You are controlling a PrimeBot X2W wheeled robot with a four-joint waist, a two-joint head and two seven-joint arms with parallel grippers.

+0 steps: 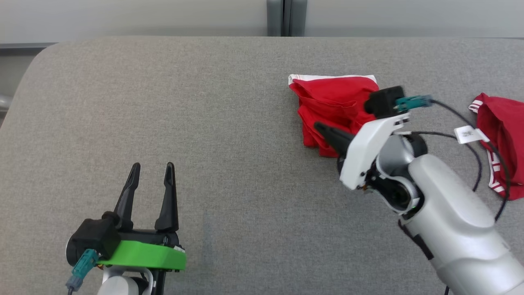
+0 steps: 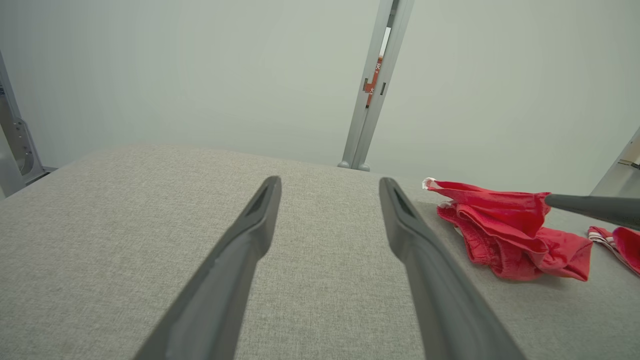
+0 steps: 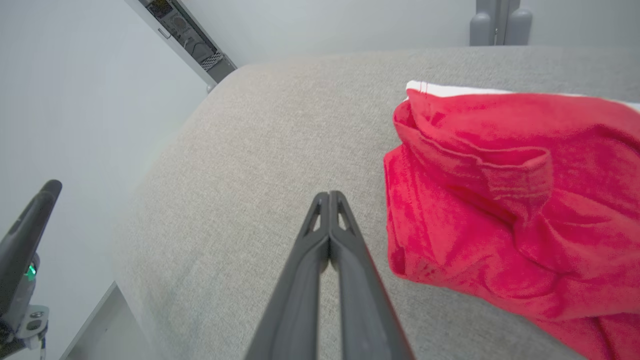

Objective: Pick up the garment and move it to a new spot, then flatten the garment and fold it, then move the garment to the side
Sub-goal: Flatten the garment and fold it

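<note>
Garment (image 1: 331, 102), red with a white band, lies crumpled on the grey worktop (image 1: 163, 102), just beside the right pincer (image 1: 317, 125), whose fingers are pressed together on nothing. The left pincer (image 1: 151, 166) stands wide, well apart from it. A second red garment (image 1: 501, 131) lies beyond the right pincer's arm.

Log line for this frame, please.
left gripper open | right gripper shut, empty, beside red garment | red garment crumpled, unfolded
</note>
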